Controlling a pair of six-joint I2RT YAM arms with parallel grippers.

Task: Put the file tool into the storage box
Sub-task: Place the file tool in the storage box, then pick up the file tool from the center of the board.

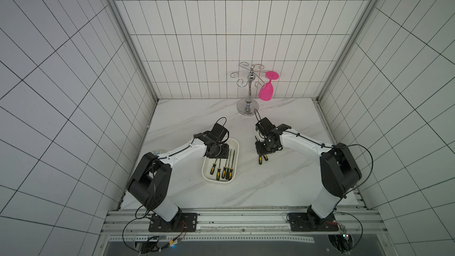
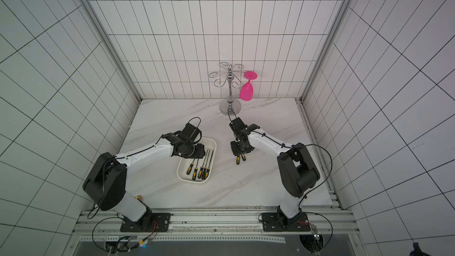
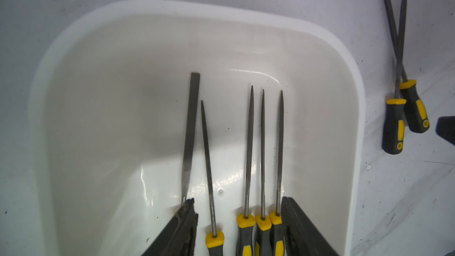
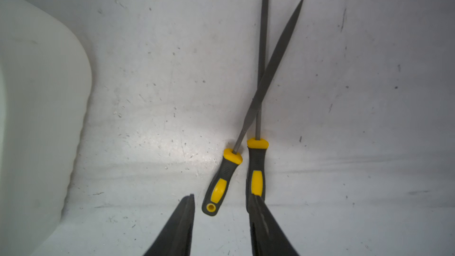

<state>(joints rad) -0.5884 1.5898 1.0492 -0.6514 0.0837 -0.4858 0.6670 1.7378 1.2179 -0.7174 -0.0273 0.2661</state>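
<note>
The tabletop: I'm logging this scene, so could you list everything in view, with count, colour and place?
files in box: five, grey blades, yellow-black handles, lying side by side in the storage box
files on table: two, same colours, crossed, right of the box
storage box: one, white, table centre
glass rack: one, chrome, at the back wall
wine glass: one, pink, hanging upside down on the rack
table: one, white marble
left gripper: jaws open over the box
right gripper: jaws open above the crossed files' handles
</note>
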